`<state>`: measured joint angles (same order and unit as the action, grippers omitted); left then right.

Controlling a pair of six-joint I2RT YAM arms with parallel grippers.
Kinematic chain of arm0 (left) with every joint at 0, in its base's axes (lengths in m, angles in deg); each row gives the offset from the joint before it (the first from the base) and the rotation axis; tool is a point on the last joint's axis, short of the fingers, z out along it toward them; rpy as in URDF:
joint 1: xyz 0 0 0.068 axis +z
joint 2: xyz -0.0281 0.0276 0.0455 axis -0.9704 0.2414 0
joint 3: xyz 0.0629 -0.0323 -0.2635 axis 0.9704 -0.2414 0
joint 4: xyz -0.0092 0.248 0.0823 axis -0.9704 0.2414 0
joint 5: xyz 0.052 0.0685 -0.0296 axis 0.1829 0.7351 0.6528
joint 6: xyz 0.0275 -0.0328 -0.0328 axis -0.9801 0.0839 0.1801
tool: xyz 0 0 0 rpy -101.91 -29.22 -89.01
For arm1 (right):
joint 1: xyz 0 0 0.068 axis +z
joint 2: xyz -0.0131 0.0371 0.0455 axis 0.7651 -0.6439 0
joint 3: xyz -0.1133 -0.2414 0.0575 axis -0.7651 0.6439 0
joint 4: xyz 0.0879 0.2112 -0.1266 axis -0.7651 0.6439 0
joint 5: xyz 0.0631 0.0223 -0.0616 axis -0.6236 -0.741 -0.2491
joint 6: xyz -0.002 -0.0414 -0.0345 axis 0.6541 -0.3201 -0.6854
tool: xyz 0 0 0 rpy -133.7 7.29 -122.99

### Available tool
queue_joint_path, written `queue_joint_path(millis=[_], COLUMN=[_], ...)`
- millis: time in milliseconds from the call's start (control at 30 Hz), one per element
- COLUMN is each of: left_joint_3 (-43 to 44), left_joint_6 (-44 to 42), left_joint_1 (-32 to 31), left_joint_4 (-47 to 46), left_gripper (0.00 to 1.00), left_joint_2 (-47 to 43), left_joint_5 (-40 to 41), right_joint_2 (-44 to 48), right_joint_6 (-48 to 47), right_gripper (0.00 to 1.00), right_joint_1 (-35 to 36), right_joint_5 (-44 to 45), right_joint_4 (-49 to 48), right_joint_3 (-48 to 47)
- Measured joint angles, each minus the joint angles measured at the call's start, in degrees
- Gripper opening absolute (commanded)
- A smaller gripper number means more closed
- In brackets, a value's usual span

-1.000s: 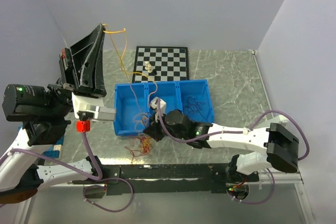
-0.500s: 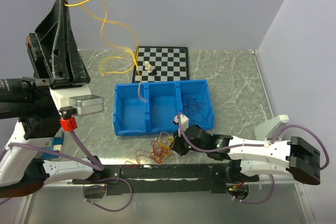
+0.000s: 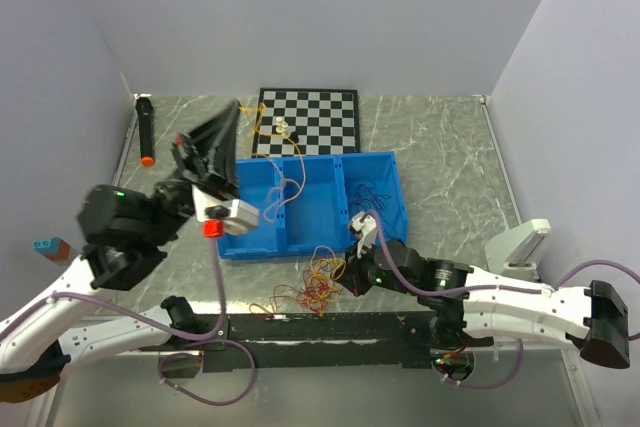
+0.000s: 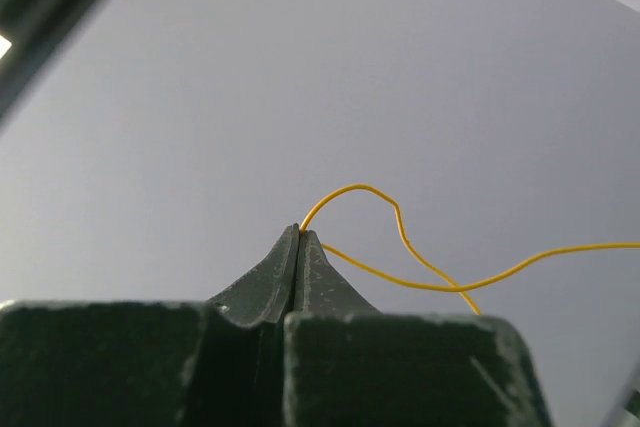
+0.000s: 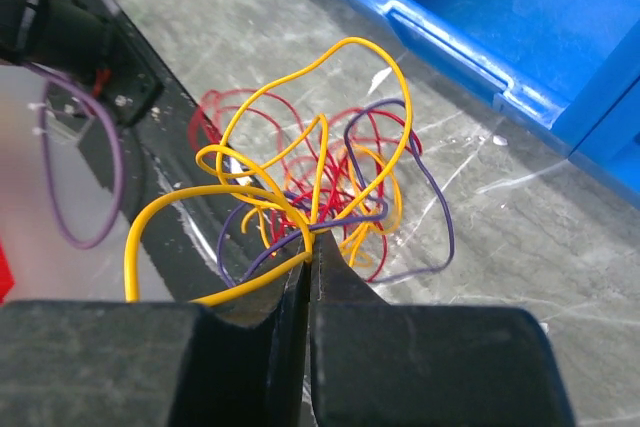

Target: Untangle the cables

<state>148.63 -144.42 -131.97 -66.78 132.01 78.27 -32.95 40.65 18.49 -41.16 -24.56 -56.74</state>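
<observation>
Right now both claws are pinched tight; L claw [image 4: 301, 237] is up in the air, shut on one yellow strand [image 4: 355, 186] w/ nothing else between its tips; R claw [image 5: 310, 257] is low, shut on several strands at once (yellow, purple, maybe red) at the edge of the cables [image 3: 312, 285]; that bunch lies on the tabletop [image 3: 450, 147] just in front of the blue bin [image 3: 320, 158], near the front edge.

Risks, as I judge them: R claw grips more than one strand, so pulling apart could cinch the knot instead of freeing it; the hair-thin strand may slip out of L claw; its run passes by the chessboard [image 3: 320, 117] and bin, so it could snag there or tip the chess pieces [image 3: 283, 127].
</observation>
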Motion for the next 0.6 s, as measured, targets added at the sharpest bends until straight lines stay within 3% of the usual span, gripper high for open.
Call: queue_joint_path(millis=[233, 600], left_joint_3=[-13.9, -21.2], left_joint_6=[5.4, 11.3], left_joint_1=[0.0, 0.8], left_joint_4=[0.9, -1.0], left_gripper=[0.01, 0.01], left_joint_2=[-4.1, -6.3], left_joint_5=[6.9, 19.0], right_joint_2=[4.4, 6.4], right_joint_6=[0.8, 1.7], right_gripper=[0.02, 0.01], right_joint_1=[0.1, 0.1], right_joint_5=[-0.1, -0.2], right_joint_4=[1.9, 4.3], right_joint_3=[0.0, 0.3])
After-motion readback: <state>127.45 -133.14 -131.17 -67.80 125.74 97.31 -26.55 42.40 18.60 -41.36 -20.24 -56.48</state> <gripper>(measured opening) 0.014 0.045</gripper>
